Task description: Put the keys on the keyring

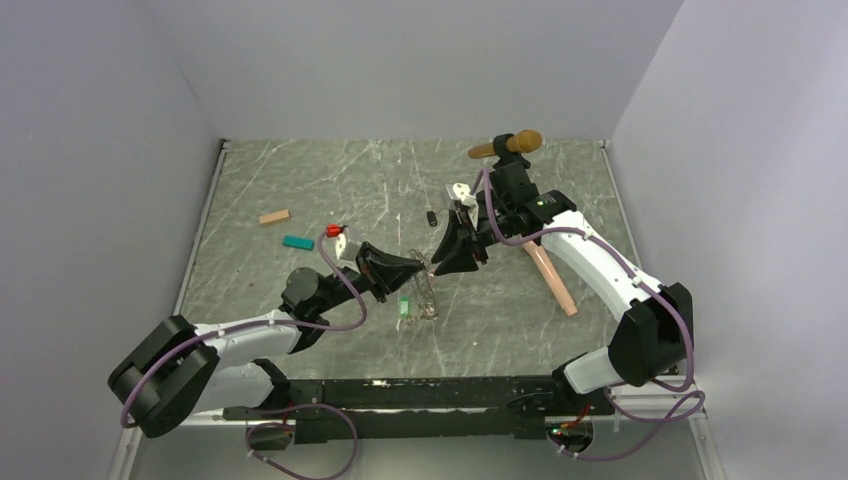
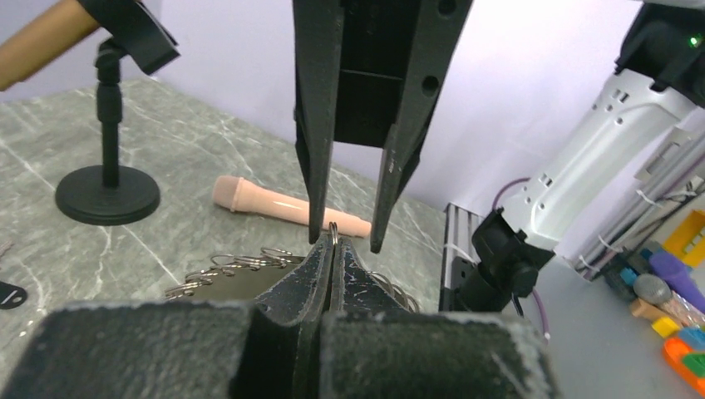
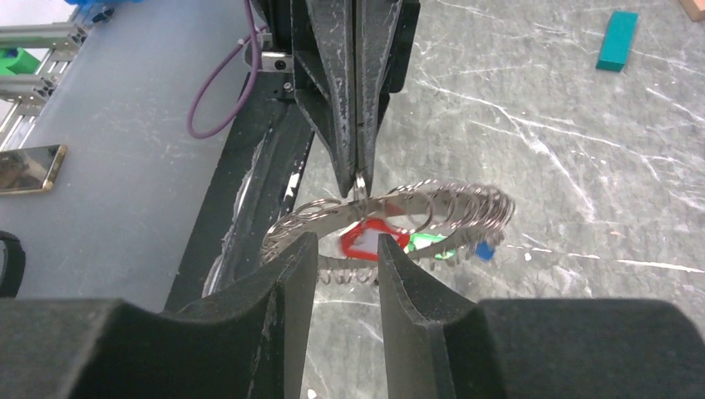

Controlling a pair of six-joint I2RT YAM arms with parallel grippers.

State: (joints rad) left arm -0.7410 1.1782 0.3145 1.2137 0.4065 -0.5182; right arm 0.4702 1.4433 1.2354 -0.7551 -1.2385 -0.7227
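L gripper [image 2: 332, 249] fully closed, pinching one small split ring of the keyring [image 3: 416, 204]. Rest of loop trails off its tips toward 6 o'clock in top view, near table centre. R gripper [image 3: 347, 249] parted, straddling that pinched ring from 2 o'clock, nothing held. Risks imo: R closes on L's tips instead of the wire, so clash or ring pops out and loop drops; thin wire may also twist in the pinch. Can't tell if any key's threaded yet. Count: 1 keyring; 3 keys under loop: 1 red tag [image 3: 370, 241], 1 green tag [image 3: 428, 243], 1 blue tag [image 3: 484, 249]. At 9-10 o'clock: 1 teal block [image 1: 297, 242], 1 tan block [image 1: 274, 216]. 2 mics: mic on stand [image 1: 510, 145], pink mic [image 1: 553, 278].
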